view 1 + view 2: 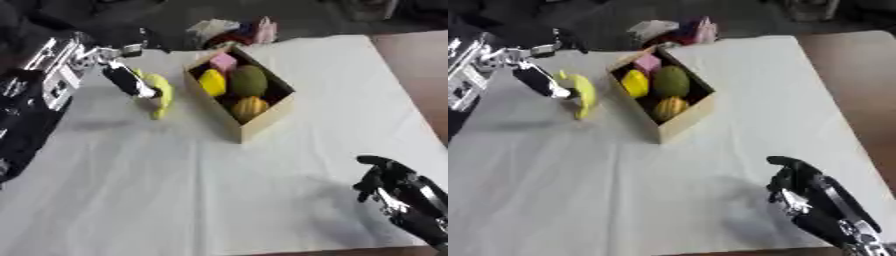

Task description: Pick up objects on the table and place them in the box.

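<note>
- The box (pixel 262 117) is the landmark. It is long, made of light wood with thin flat walls, and it sits at a slant on the counter (pixel 219 190).
- The counter has a smooth white cloth over it, with a few soft folds.
- Inside the box, at the far end, lies a small pink block (pixel 223 62) with square corners.
- Next to the block sits a bright yellow thing (pixel 213 82), rounded and smooth.
- Beside that is a big green oval thing (pixel 248 80) with a dull skin.
- At the near end of the box sits a small orange-yellow round thing (pixel 249 106) with ridges, like a little pumpkin.
- The left hand (pixel 131 82) is to the left of the box, up off the cloth. Its dark fingers are open near a banana (pixel 160 95).
- The banana is yellow, long and bent. It lies on the cloth, just left of the box and outside it. The hand's shadow lies on the cloth below.
- The right hand (pixel 802 187) is well away from the box, near the close right corner of the counter. It is black with silver bits. Its fingers are bent in a little, loose, and hold nothing.
- Past the far end of the box lies a heap of pink and white things (pixel 234 31), too fuzzy to name.
</note>
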`<action>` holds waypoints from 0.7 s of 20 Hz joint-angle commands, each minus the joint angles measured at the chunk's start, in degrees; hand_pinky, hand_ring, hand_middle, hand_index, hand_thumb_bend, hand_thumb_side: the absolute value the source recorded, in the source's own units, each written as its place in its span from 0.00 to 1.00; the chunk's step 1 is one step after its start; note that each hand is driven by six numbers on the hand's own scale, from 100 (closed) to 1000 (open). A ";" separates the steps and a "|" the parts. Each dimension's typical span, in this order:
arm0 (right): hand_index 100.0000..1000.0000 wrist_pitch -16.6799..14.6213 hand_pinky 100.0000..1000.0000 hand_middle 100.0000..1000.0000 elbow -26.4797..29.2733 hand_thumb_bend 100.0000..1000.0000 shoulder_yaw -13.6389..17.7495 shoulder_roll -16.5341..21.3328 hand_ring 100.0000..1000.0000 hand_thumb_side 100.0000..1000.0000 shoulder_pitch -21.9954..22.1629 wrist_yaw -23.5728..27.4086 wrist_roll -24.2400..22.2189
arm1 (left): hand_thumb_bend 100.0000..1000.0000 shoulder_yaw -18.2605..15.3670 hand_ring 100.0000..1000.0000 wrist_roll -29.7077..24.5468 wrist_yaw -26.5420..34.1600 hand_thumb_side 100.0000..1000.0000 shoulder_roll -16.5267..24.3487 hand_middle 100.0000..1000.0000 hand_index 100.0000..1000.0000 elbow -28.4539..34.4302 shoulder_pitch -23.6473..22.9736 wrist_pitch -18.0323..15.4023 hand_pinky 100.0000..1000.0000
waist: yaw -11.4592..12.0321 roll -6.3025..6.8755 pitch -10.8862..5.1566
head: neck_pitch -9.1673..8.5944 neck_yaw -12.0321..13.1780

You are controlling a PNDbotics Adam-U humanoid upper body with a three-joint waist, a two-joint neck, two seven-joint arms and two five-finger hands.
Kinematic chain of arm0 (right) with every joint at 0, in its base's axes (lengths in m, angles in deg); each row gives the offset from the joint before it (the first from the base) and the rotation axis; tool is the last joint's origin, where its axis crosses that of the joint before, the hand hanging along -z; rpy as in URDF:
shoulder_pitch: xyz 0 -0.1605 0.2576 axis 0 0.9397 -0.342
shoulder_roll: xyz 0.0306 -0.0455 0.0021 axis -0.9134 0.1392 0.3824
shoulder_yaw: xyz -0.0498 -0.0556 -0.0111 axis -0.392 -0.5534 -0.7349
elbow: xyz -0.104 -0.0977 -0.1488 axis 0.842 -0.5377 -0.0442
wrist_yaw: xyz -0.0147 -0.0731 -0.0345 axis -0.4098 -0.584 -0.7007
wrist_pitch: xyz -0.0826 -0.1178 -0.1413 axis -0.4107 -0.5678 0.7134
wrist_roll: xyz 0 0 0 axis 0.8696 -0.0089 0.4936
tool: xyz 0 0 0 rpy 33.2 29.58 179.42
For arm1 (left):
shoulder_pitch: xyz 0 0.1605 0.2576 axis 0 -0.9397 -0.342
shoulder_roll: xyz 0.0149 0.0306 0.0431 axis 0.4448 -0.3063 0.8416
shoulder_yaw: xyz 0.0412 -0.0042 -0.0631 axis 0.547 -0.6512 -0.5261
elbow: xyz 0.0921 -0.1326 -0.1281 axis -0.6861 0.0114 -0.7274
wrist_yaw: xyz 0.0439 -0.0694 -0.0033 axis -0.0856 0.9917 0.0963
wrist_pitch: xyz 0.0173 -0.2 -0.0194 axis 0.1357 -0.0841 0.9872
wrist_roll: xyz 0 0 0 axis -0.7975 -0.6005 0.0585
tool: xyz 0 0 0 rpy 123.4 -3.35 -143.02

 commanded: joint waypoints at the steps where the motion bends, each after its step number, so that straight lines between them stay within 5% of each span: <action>1: 0.82 -0.11 0.67 0.42 0.79 0.00 0.22 0.77 0.41 0.35 -0.39 0.14 0.07 | 0.47 -1.57 0.81 2.65 -4.49 0.41 1.62 0.83 0.89 -2.27 0.28 -1.33 0.83 | -0.11 -0.16 -0.64 | -0.61 -0.15; 14: 0.82 0.00 0.67 0.42 0.88 0.00 -0.13 0.41 0.40 0.36 -0.87 0.47 -0.30 | 0.41 -3.06 0.82 20.43 -11.47 0.32 -1.59 0.86 0.90 -9.90 -0.43 0.11 0.83 | -0.97 -0.66 0.25 | -1.14 0.28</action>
